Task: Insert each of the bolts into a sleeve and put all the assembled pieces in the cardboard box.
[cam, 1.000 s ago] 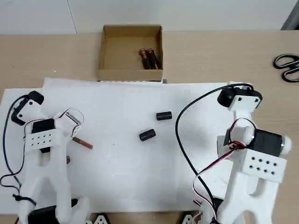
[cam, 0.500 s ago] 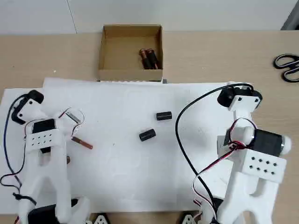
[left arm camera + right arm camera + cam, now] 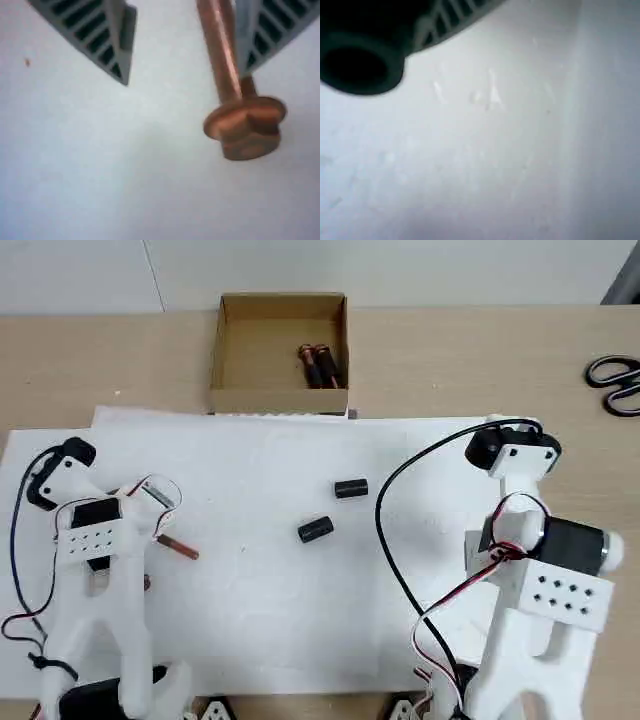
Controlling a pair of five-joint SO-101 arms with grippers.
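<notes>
Bolt [image 3: 234,85] along L pincer [image 3: 185,75], head beyond tips

sleeves [image 3: 351,488] on sheet [image 3: 260,600], bolt [image 3: 181,548] to their left, cardboard box [image 3: 228,348] behind, scissors [image 3: 628,385] right

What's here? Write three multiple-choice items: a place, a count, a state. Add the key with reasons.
1. The scissors lie
A. on the white sheet
B. on the bare table, far right
C. under an arm

2. Black sleeves loose on the white sheet:
A. one
B. two
C. four

3. The left gripper is
A. open, a copper bolt between its fingers
B. shut on a sleeve
C. shut on the bolt

Key:
1 B, the high view shows them on wood, off the sheet.
2 B, one lies mid-sheet, another just nearer the arms.
3 A, the left wrist view shows a wide gap, the bolt beside one finger.
</notes>
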